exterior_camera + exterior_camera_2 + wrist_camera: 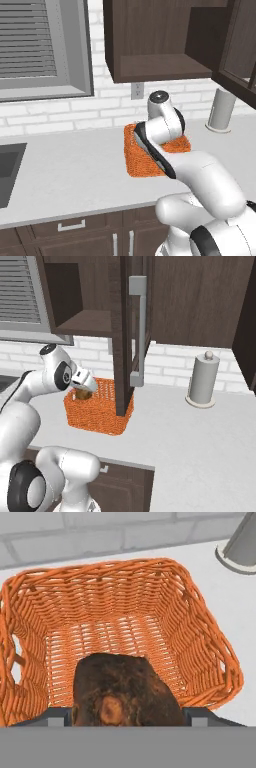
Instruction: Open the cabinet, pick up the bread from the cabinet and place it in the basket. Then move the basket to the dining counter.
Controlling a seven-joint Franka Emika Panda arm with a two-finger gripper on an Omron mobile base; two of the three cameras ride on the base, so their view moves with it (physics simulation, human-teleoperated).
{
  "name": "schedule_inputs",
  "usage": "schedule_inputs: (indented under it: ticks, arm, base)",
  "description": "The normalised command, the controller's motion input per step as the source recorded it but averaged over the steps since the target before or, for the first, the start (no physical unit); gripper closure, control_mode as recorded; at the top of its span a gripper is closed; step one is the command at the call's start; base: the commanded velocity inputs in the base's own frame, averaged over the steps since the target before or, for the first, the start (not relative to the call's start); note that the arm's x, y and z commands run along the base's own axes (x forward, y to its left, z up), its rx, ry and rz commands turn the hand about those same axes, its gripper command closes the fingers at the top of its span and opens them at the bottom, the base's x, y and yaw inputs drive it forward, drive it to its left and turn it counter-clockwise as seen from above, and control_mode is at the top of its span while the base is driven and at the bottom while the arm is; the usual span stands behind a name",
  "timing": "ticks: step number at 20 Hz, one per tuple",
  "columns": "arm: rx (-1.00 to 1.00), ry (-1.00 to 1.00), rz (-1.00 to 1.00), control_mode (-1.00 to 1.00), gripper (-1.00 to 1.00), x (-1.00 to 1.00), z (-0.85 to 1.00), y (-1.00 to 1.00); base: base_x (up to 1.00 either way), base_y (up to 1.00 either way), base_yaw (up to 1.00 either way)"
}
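Over basket: gripper point(84, 390) pinching bread point(122, 693), above basket point(210, 632) interior.
Advice: lower toward weave centre, release gently, clear rim.

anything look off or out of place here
Nothing is spilled or damaged. The cabinet door hangs open over the counter, as the task needs. The basket sits upright below it, and the gripper holds the bread at about the height of the basket's rim. The paper towel roll stands upright.
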Motion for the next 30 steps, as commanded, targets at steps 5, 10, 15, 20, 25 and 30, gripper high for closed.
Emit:
schedule_inputs:
  ticks: [5,10,15,20,25,30]
  arm:
    - [0.00,0.06,0.00,-1.00,1.00,0.83,-0.64,-0.10]
    - [0.01,0.10,0.00,-1.00,1.00,0.69,-0.39,-0.14]
    - [0.03,0.21,0.00,-1.00,1.00,0.42,-0.51,-0.05]
    - [0.06,0.20,0.00,-1.00,1.00,0.05,-0.22,0.00]
    - [0.02,0.08,0.00,-1.00,-1.00,0.00,-0.11,0.00]
    - [0.00,-0.02,0.00,-1.00,-1.00,-0.09,0.01,0.00]
  base:
    - [0.00,0.00,0.00]
    - [0.00,0.00,0.00]
    - [0.00,0.00,0.00]
    - [0.00,0.00,0.00]
    - [0.00,0.00,0.00]
    - [0.00,0.00,0.00]
